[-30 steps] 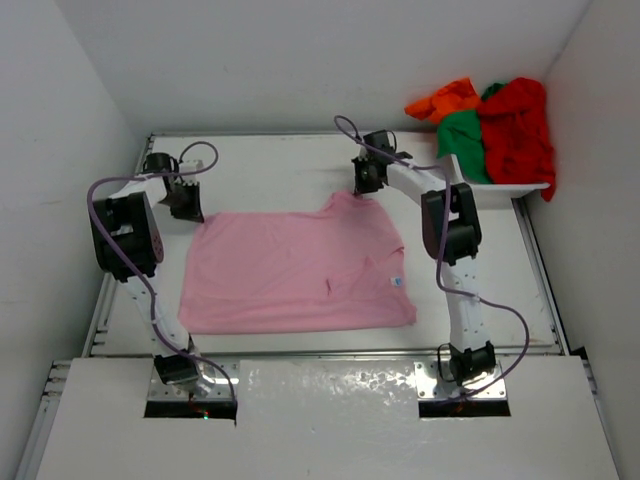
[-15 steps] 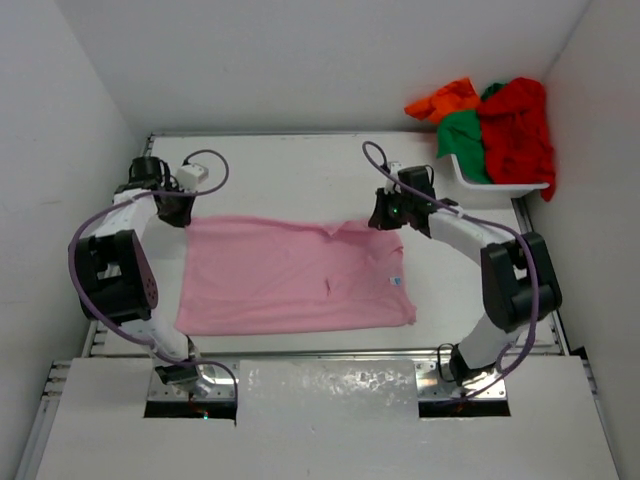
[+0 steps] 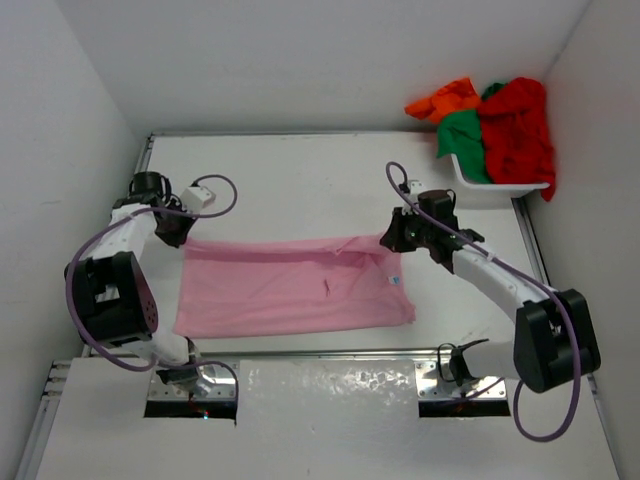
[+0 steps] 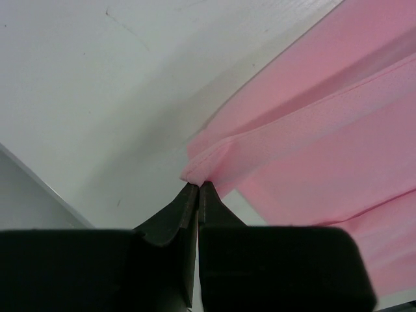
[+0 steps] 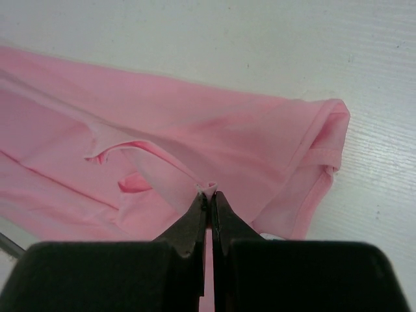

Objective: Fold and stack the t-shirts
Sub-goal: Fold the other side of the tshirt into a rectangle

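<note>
Pulled nearer, the far edge of the pink t-shirt (image 3: 290,295) is held up above the bench (image 3: 300,180). Left hand (image 3: 180,237) and right hand (image 3: 389,238), arms reaching low, each clamp a corner of it. The basket (image 3: 497,188) holds the red t-shirt (image 3: 520,125) and green t-shirt (image 3: 462,138); the orange t-shirt (image 3: 446,100) perhaps hangs behind.

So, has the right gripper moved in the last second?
Yes. The right gripper drew back from the table's far edge, holding the pink t-shirt.
</note>
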Robot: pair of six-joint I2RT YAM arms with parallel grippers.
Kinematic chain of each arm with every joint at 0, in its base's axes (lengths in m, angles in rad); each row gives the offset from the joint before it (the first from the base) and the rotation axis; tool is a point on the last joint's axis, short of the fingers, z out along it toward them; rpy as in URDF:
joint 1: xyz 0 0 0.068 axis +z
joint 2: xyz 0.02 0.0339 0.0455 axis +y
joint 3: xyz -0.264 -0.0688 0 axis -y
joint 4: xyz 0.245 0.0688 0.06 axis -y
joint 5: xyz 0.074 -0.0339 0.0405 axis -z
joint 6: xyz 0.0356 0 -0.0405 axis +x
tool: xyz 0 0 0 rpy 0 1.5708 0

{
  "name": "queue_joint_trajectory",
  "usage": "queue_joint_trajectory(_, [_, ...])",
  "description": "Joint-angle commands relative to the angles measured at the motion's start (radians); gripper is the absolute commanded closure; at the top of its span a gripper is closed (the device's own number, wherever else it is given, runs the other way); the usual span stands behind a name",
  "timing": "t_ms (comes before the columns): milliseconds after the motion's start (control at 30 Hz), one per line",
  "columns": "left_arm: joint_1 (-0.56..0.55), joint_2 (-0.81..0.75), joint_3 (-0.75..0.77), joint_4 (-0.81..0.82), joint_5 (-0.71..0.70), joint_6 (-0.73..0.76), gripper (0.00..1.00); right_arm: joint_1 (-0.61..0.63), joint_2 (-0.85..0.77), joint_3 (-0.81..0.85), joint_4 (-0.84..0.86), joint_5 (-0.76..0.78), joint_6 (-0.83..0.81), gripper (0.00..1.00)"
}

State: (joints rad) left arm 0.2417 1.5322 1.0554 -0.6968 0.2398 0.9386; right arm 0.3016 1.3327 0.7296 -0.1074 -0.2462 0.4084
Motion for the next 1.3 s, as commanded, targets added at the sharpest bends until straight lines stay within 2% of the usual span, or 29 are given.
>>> queue_joint_trajectory(0, [-0.002, -0.043, 0.028, -0.030, 0.018, 0.063, 1.00, -0.002, -0.072, -0.032, -0.003, 0.005, 0.009, 1.00])
queue_joint_trajectory(200, [-0.002, -0.056, -0.049, -0.041, 0.027, 0.081, 1.00, 0.011, -0.102, -0.125, 0.054, -0.038, 0.067, 1.00])
queue_joint_trajectory(667, [-0.001, -0.080, -0.116, -0.095, 0.000, 0.167, 1.00, 0.016, -0.162, -0.220, -0.005, -0.070, 0.032, 1.00])
queue_joint_trajectory(733, [-0.002, -0.080, -0.127, -0.115, -0.007, 0.190, 0.94, 0.017, -0.158, -0.246, 0.008, -0.083, 0.032, 1.00])
queue_joint_trajectory(767, [-0.002, -0.080, -0.127, -0.144, -0.014, 0.213, 0.84, 0.016, -0.156, -0.252, 0.012, -0.091, 0.030, 0.99])
queue_joint_trajectory(833, [-0.002, -0.084, -0.130, -0.188, -0.046, 0.232, 0.70, 0.016, -0.144, -0.263, 0.008, -0.106, 0.018, 0.89])
queue_joint_trajectory(867, [0.001, -0.086, -0.127, -0.210, -0.057, 0.261, 0.68, 0.016, -0.141, -0.263, -0.001, -0.114, 0.012, 0.86])
queue_joint_trajectory(933, [0.024, -0.095, -0.104, -0.275, -0.076, 0.285, 0.65, 0.016, -0.144, -0.259, -0.044, -0.134, -0.017, 0.72])
queue_joint_trajectory(1000, [0.041, -0.101, -0.056, -0.326, -0.092, 0.316, 0.62, 0.016, -0.164, -0.248, -0.127, -0.136, -0.046, 0.64])
queue_joint_trajectory(1133, [0.056, -0.107, 0.020, -0.403, -0.149, 0.319, 0.62, 0.016, -0.256, -0.205, -0.212, -0.113, -0.137, 0.58])
queue_joint_trajectory(1267, [0.024, -0.101, 0.109, -0.366, -0.080, 0.180, 0.62, 0.017, -0.313, -0.150, -0.226, -0.126, -0.177, 0.57])
